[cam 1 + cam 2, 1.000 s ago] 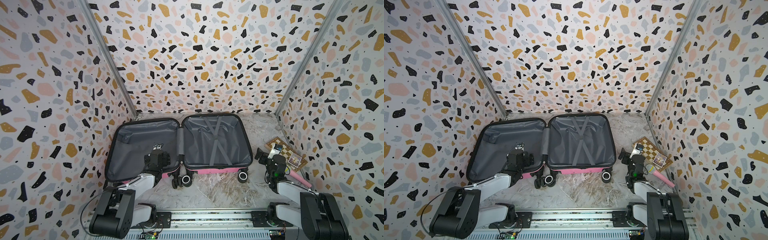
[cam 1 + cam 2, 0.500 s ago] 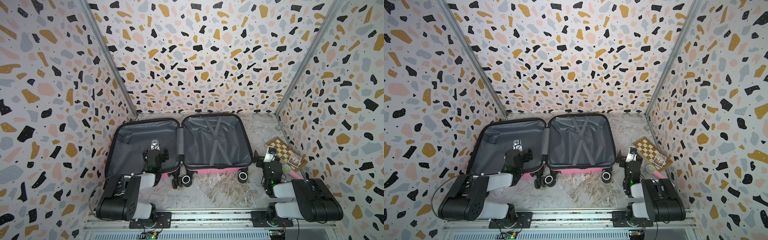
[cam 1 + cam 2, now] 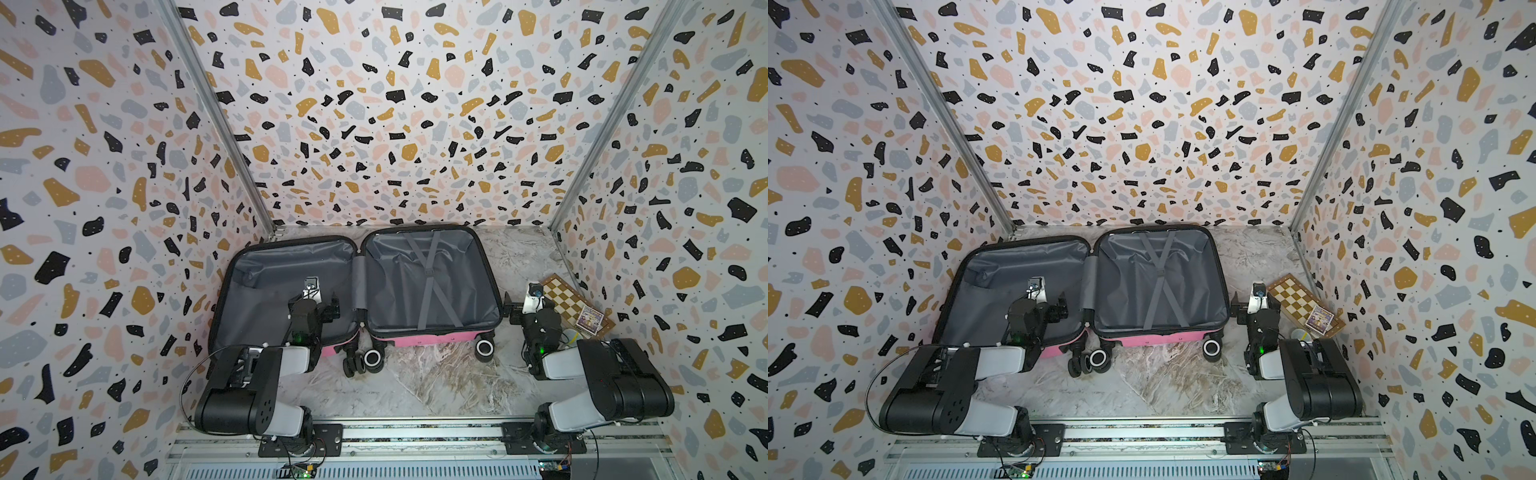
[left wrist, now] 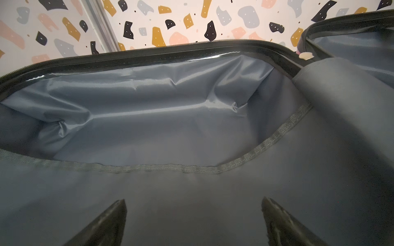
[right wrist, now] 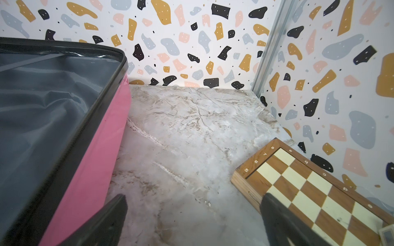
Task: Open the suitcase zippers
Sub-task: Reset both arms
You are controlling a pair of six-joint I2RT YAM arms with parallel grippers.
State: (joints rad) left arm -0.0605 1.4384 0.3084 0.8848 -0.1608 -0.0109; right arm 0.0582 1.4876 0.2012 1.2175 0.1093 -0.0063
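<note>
The pink suitcase (image 3: 432,341) (image 3: 1158,338) lies opened flat in both top views, both halves showing grey lining. Its black zippers (image 4: 170,53) (image 5: 85,119) edge the rims and are parted all round; no pull shows. My left gripper (image 3: 318,301) (image 3: 1046,303) (image 4: 193,200) hovers open over the left half's lining, holding nothing. Beside the suitcase's right wall, my right gripper (image 3: 530,305) (image 3: 1256,305) (image 5: 195,195) stands open above the marble table, empty, with the shell on one side and the chessboard on the other.
A wooden chessboard (image 3: 569,299) (image 3: 1296,299) (image 5: 309,187) lies by the right wall with a small card (image 3: 590,320) on it. The suitcase wheels (image 3: 374,357) stick out toward the front. Patterned walls close in three sides. The arms' base rail (image 3: 415,432) runs along the front.
Both arms have folded their rear links up and back. Both grippers have shifted slightly toward the back wall and stay open. The suitcase's right half has shifted slightly left and toward the back wall.
</note>
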